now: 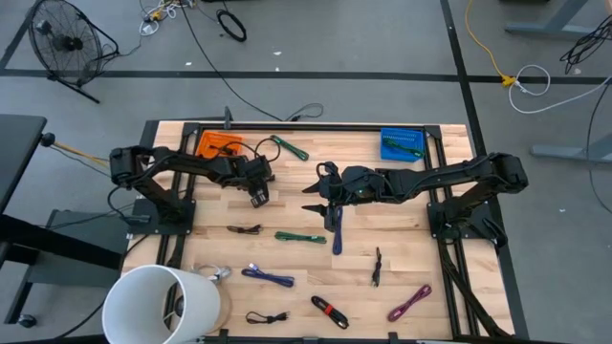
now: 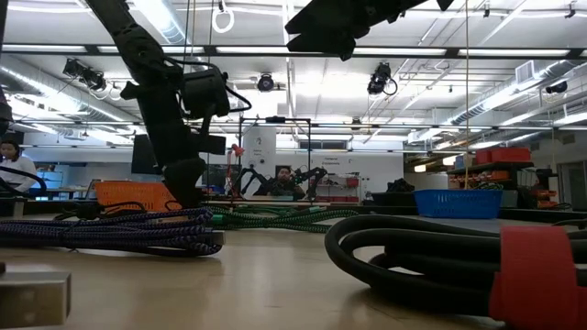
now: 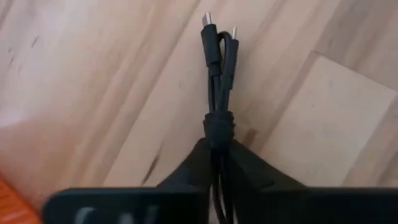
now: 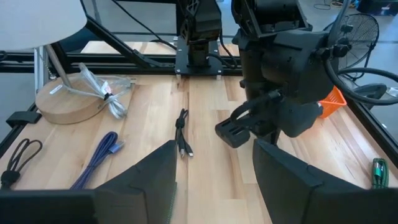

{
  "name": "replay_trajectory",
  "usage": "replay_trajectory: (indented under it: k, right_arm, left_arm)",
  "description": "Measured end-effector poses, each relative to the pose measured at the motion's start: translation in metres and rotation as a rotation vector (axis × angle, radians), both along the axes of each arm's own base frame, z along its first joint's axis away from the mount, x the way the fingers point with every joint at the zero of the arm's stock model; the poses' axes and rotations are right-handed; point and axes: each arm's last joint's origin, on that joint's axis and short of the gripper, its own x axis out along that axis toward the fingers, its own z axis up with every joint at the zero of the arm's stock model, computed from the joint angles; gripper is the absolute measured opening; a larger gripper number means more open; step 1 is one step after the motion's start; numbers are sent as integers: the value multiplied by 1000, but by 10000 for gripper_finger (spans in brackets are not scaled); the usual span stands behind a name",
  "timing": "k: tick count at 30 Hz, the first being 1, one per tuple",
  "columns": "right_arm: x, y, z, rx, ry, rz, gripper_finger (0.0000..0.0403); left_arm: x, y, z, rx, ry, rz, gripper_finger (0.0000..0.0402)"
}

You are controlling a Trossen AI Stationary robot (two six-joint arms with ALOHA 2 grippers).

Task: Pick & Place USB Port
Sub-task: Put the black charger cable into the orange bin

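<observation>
On the near edge of the pale butcher-block wooden desk (image 1: 402,239) stands a lamp with a large white cylindrical shade. Its round wooden base carries a bundle of clear plastic-wrapped cable (image 4: 102,90). Coiled cords lie scattered across the near half of the desk: a purple braided cable (image 1: 269,277), a black cable with a red band (image 1: 328,311), a magenta cable (image 1: 408,303), a small black cable (image 1: 377,267) and a green braided cable (image 1: 300,237). Toward the middle, the left hand (image 1: 256,196) is pressed down to the wood, its dark fingers (image 3: 249,171) closed narrowly on a thin black USB cable (image 3: 217,68) that is folded, tied with a black wrap, and shows two small metal plugs at its free end, lying flat on the desk. The right hand (image 1: 317,196) hovers near the desk's centre with its matte black fingers (image 4: 152,180) spread wide and holding nothing. At the far edge, an orange slotted plastic basket (image 1: 218,145) sits on the left with a dark cable in it, and a blue slotted plastic basket (image 1: 402,143) on the right holds a green cable.
</observation>
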Motion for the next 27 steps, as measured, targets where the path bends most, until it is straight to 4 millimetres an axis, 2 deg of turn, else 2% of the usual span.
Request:
replay_trajectory:
  k: [5, 9, 12, 17, 21, 27]
  right_arm:
    - [0, 0, 0, -1, 0, 0, 212]
    - [0, 0, 0, -2, 3, 0, 212]
    - [0, 0, -1, -2, 7, 0, 212]
    - [0, 0, -1, 1, 11, 1, 212]
    - [-1, 0, -2, 8, 20, -2, 212]
    - [-2, 1, -5, 17, 20, 20, 212]
  left_arm:
    - [-3, -3, 15, 27, -24, 9, 18]
    - [-5, -6, 44, 81, 29, 15, 17]
    - [-6, -7, 73, 134, 49, 16, 17]
    - [-21, -5, 110, 266, 146, 80, 17]
    - [-42, 7, 119, 283, 218, 157, 17]
    - [-75, 30, 114, 251, 306, 269, 17]
